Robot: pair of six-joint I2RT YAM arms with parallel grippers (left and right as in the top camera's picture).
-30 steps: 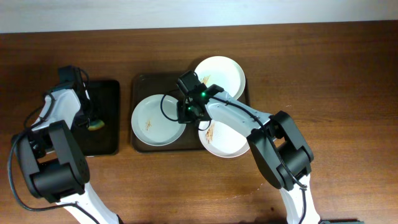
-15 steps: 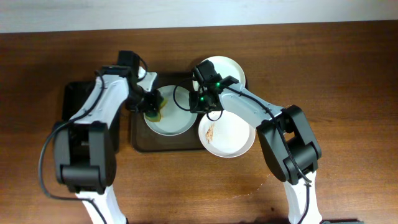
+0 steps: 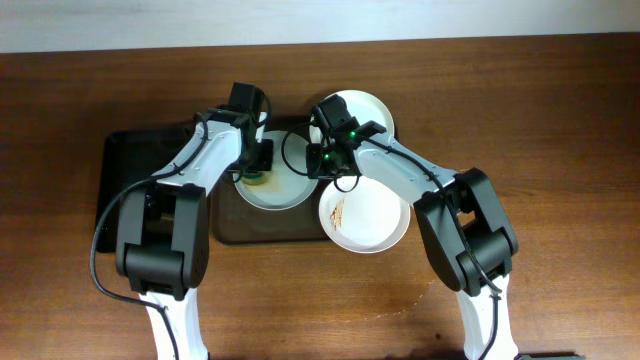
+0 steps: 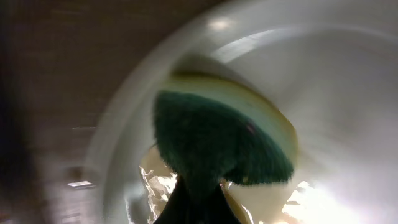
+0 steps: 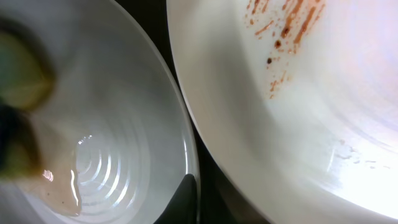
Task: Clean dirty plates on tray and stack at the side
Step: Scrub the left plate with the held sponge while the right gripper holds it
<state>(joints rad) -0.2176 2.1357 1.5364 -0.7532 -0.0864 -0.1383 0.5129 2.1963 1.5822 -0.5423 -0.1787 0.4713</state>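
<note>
- Sponge [image 4: 217,143], green over yellow, sits clamped in the left gripper [image 3: 256,172] and presses into the left plate [image 3: 285,192] on the tray [image 3: 230,228].
- Right gripper [image 3: 325,165] sits at that plate's rim. One finger [image 5: 188,196] shows, and the gripper is shut.
- Smeared plate [image 3: 370,220] lies at the tray's near right corner; the third plate [image 3: 360,112] lies at the far right corner.
</note>
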